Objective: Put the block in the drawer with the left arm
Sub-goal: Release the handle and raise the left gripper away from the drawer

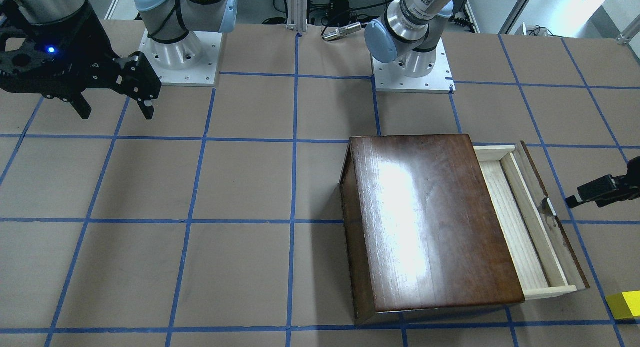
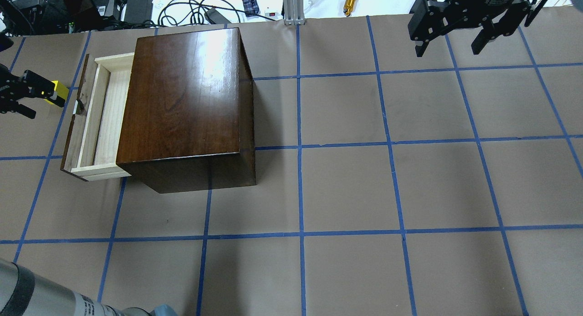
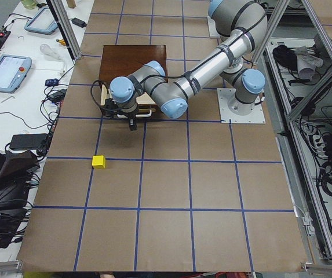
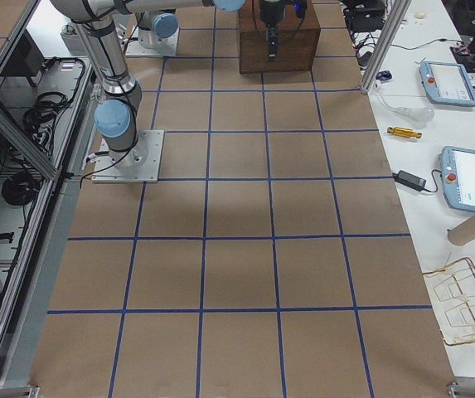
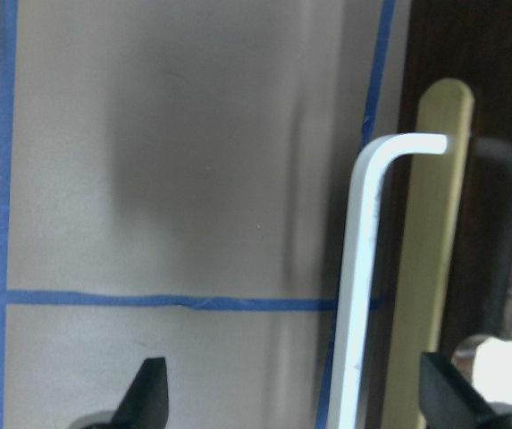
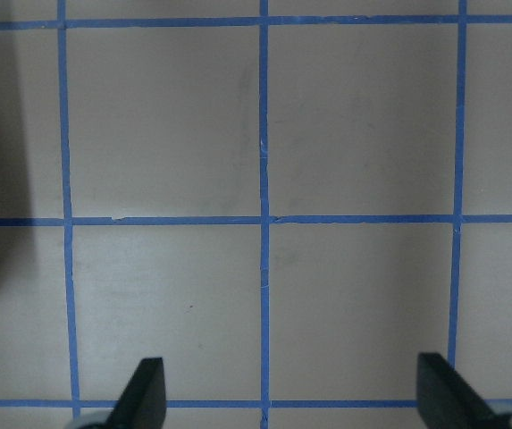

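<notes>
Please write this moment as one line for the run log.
drawer open | block on table, not in drawer | left gripper open by the pull | right gripper open above table

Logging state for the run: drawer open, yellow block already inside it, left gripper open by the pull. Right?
No. The block is not in the drawer; it lies on the table outside it, as the exterior left view shows. The rest holds: drawer open, left gripper open by the pull.
</notes>
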Tool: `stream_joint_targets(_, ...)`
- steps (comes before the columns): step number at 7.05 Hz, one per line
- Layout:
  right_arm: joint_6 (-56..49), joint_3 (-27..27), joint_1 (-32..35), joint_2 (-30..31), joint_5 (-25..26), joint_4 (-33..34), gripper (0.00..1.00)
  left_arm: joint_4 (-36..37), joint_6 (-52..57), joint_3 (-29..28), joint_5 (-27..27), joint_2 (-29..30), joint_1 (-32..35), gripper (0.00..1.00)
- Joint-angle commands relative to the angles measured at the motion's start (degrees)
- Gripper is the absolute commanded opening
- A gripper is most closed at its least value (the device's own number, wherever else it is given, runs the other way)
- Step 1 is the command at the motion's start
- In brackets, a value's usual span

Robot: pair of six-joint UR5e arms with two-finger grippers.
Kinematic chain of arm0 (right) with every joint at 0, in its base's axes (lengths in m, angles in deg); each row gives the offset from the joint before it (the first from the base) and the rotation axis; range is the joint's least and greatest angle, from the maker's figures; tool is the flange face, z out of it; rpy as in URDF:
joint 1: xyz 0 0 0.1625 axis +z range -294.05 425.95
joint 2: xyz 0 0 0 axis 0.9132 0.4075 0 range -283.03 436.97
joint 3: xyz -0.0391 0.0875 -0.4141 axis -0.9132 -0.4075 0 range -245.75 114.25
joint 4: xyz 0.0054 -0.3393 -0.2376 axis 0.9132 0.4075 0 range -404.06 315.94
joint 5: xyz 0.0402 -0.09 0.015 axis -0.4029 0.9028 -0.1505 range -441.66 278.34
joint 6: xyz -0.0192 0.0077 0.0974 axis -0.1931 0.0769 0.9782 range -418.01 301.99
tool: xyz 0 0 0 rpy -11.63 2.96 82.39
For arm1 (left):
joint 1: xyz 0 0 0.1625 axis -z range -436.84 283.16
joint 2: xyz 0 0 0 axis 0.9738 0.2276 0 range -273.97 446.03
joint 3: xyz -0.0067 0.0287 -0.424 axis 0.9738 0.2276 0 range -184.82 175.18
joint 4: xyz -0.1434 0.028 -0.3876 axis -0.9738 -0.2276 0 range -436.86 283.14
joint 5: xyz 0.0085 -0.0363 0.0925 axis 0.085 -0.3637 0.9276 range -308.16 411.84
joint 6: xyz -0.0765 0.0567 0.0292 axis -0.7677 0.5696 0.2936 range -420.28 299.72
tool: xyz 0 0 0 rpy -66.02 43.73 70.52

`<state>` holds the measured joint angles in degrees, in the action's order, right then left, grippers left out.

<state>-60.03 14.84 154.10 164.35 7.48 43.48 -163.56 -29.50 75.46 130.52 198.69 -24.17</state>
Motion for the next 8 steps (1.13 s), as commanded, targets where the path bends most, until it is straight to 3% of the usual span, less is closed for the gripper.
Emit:
stream_joint_targets(1,0.00,0.00,0.00,0.07,0.07,0.00,1.00,-2.16,3.46,-4.86,2.51,1.67,-0.03,1.00)
stream_joint_targets(4,0.00,0.00,0.00,0.07,0.07,0.00,1.00,2.94,13.58,-7.65,5.06,3.60,-0.21,1.00)
stream_joint_targets(5,0.00,0.00,0.00,0.07,-0.02,0.00,1.00,3.12,14.81,-10.03,8.81,5.27,-0.12,1.00)
stream_joint_targets(7,0.00,0.00,0.00,-0.02,-0.02,0.00,1.00,6.42,26.35,-12.33,9.90,7.30,-0.12,1.00)
stream_joint_targets(8,0.00,0.00,-0.08,-0.02,0.07,0.00,1.00,7.59,30.60,-12.51,12.95,8.44,-0.12,1.00)
